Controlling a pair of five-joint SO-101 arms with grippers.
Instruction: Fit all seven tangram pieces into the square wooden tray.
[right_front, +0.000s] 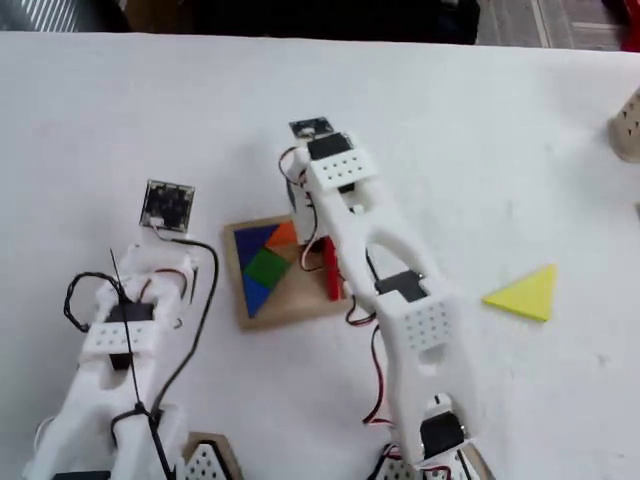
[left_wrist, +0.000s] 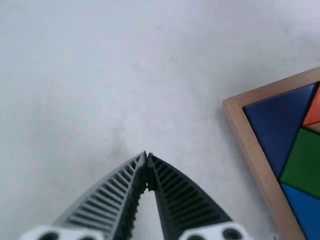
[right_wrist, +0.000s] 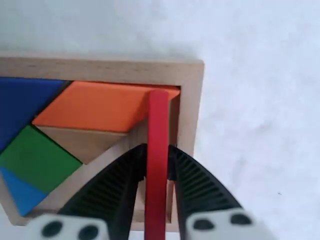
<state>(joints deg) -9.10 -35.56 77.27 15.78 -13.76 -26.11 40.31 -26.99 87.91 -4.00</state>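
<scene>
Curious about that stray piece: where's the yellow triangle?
High view: yellow triangle lies on the table, right of the right arm, away from the wooden tray.

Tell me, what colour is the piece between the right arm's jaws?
Red. The right wrist view shows the piece best, held over the wooden tray.

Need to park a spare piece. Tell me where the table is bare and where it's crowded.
Bare: the table between the yellow triangle and its far edge, and its far-left part beyond the left tool. Crowded: the tray, where the right tool grips the red piece on edge.
</scene>
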